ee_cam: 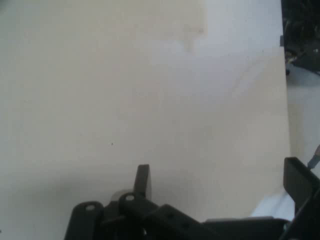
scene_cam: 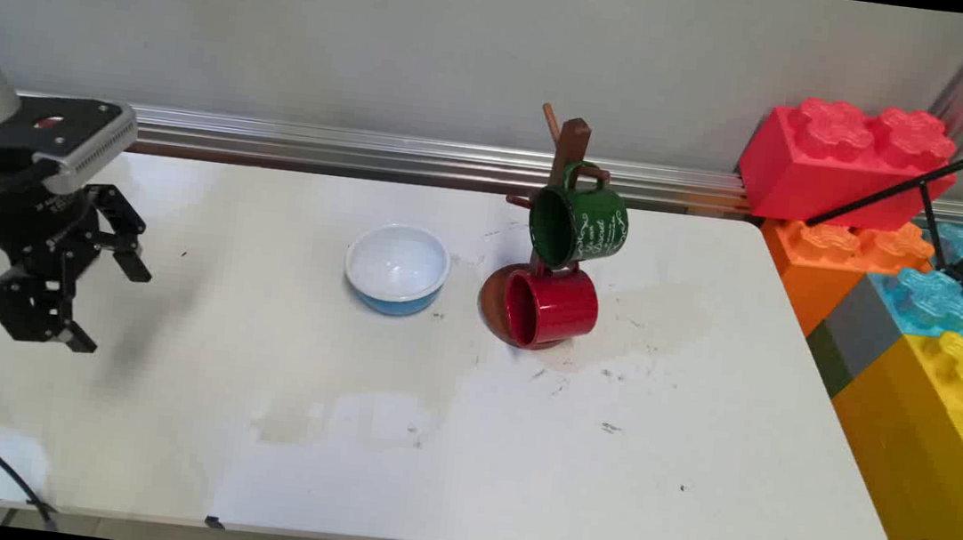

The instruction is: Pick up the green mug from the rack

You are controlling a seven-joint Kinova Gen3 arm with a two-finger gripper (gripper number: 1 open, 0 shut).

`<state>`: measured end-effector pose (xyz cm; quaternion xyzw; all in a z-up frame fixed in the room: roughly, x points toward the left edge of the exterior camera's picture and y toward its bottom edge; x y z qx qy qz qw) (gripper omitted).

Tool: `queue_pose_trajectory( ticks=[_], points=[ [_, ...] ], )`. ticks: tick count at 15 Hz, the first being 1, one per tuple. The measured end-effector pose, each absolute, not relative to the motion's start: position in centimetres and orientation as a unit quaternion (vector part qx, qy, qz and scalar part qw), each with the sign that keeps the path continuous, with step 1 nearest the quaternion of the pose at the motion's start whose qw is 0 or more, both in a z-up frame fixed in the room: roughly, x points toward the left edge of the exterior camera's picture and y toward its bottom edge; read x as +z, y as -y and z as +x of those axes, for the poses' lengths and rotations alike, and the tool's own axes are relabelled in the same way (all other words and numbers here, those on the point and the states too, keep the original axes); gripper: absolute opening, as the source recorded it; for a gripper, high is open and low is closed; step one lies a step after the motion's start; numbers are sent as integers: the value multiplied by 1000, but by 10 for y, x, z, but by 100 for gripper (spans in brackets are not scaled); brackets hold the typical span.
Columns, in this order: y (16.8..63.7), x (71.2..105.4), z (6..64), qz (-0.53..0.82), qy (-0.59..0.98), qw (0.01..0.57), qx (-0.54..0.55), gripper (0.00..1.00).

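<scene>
At the left side of the main view the gripper (scene_cam: 112,306) is hanging above the white table (scene_cam: 441,480), with its fingers spread wide and nothing between them. It is touching no object; in the hand view only bare table surface is showing under the fingers (ee_cam: 143,180). To the right, well apart from the gripper, a white bowl (scene_cam: 397,268) with a blue outside is standing upright. Just beside it, further right, a wooden mug tree (scene_cam: 569,150) is standing; a green mug (scene_cam: 580,225) is hanging on it, and a red mug (scene_cam: 551,308) is hanging lower down above the round base, mouth facing left. Big coloured blocks (scene_cam: 909,288) are standing past the table's right edge.
</scene>
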<state>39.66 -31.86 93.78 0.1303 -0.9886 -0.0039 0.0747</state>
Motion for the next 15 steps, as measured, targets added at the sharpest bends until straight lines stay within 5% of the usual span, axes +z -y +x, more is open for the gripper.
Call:
queue_pose_trajectory(
  ticks=[15],
  points=[
    [369,966,311,162,931,321,69,100]
  ],
)
